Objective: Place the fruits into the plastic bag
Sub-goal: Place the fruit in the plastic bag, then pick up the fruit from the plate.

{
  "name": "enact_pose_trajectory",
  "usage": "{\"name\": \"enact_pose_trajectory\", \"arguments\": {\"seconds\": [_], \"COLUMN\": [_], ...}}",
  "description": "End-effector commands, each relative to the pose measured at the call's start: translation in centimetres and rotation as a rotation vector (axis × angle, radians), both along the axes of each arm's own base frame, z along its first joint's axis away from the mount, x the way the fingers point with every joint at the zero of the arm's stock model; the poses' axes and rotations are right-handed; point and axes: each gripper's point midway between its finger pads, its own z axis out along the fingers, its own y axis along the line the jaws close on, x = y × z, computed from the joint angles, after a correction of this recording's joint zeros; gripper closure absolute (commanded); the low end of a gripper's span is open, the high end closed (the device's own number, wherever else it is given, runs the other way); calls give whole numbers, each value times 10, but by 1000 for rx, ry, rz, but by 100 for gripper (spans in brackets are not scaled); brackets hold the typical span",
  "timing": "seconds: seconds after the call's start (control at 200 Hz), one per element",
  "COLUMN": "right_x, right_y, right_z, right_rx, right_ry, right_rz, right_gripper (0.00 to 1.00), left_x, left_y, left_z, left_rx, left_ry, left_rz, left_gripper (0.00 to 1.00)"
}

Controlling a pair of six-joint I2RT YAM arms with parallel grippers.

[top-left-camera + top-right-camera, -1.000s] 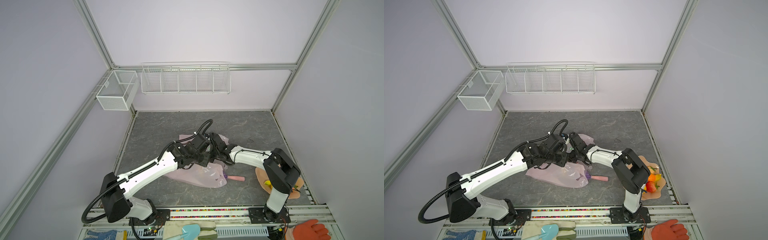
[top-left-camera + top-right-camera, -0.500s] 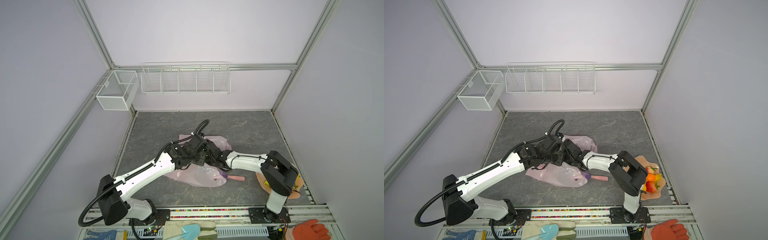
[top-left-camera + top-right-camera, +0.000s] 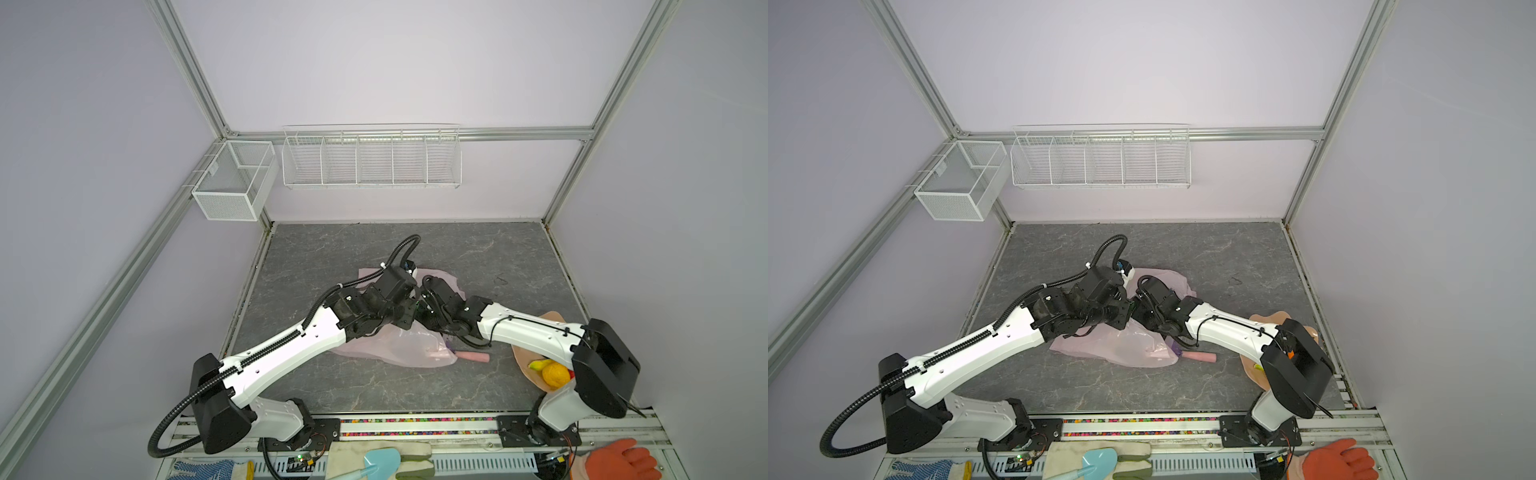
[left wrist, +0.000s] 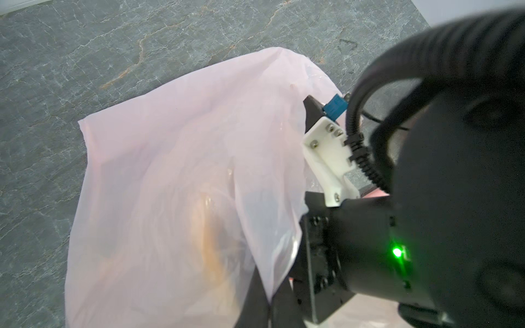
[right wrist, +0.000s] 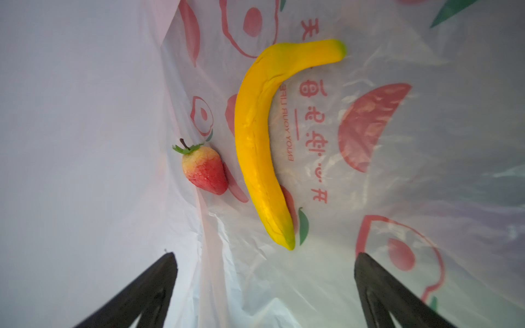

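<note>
My right gripper (image 5: 264,286) stood spread wide with nothing between its fingers (image 5: 142,292), and neither one touched a fruit. It sat inside the plastic bag (image 3: 399,351), low over the printed film. Ahead of it a banana (image 5: 261,142) and a strawberry (image 5: 206,170) lay loose on the bag's inner surface, close beside each other but apart. The banana's near tip lay just ahead of the gap between the fingers.

My left gripper (image 4: 272,312) was clamped fully together. The bag's edge drew down to a point right at it, so I read it as pinching the film and holding that side of the bag up like a tent.

I could hardly see that pinch. A black housing (image 4: 454,198) filled much of the left wrist view, and in both top views the two wrists covered the bag's mouth. Through the film the fruit showed only as an orange-brown smear. On the tan plate (image 3: 524,353), near the table's right edge, a second banana (image 3: 538,365) and a round orange-yellow fruit (image 3: 556,375) were partly hidden by the right elbow. A pink handle (image 3: 473,356) stuck out from under the bag.

Both arms reached forward and inward, low over the grey table (image 3: 353,257), and their wrists met above the bag at mid-table.
</note>
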Motion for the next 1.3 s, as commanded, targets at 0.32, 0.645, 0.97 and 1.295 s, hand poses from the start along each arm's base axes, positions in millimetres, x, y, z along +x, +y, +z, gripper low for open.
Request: {"name": "enact_pose_trajectory", "arguments": {"seconds": [0.32, 0.645, 0.97, 1.295], "right_x": [-10, -23, -32, -45], "right_y": [-92, -144, -200, -275], "right_z": [20, 49, 64, 62], "right_rx": [-301, -524, -693, -831], "right_ry": [-153, -264, -261, -122], "right_rz": [79, 318, 303, 80], "right_gripper": [3, 8, 11, 11], "left_x": [2, 1, 1, 2], "left_y": [-2, -2, -2, -2], "left_z": [12, 16, 18, 22], "left_rx": [-28, -40, -42, -48], "left_ry": [-34, -41, -50, -61], "left_rz": [-6, -12, -17, -20], "left_gripper": [100, 100, 100, 100]}}
